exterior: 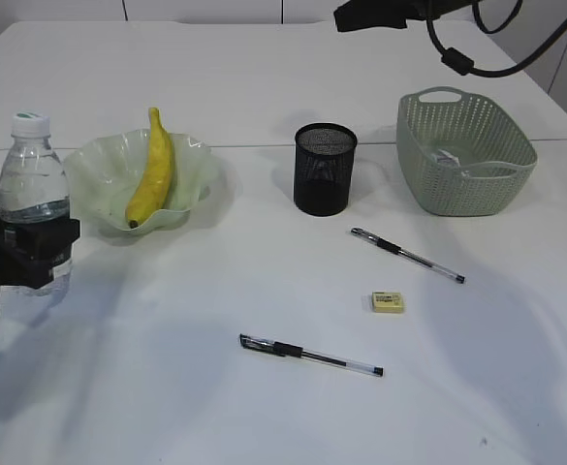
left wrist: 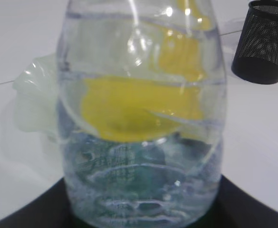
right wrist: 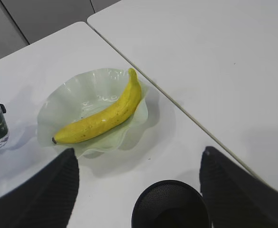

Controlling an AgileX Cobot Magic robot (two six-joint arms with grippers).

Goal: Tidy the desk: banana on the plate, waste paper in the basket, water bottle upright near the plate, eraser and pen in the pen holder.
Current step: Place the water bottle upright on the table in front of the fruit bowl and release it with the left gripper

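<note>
Near the left edge of the tabletop [exterior: 264,417] the left tool [exterior: 33,254] is clamped around the water bottle [exterior: 33,189], which stands upright just beside the plate [exterior: 191,174]; I'd guess the grip is kept low on the body so the bottle stays steady while it settles. The banana [exterior: 151,179] lies in the plate, and something pale, probably the waste paper [exterior: 448,155], sits in the basket [exterior: 462,189] toward the far right. What's left, I'd say, are the two pens [exterior: 312,356] [exterior: 407,256] and the eraser [exterior: 388,302], lying loose in front of the pen holder [exterior: 325,168]. The left wrist view shows the bottle filling most of the frame, banana yellow bent through the water. The right wrist view looks down on plate and holder, with the right tool [right wrist: 136,190] spread wide and empty above them
</note>
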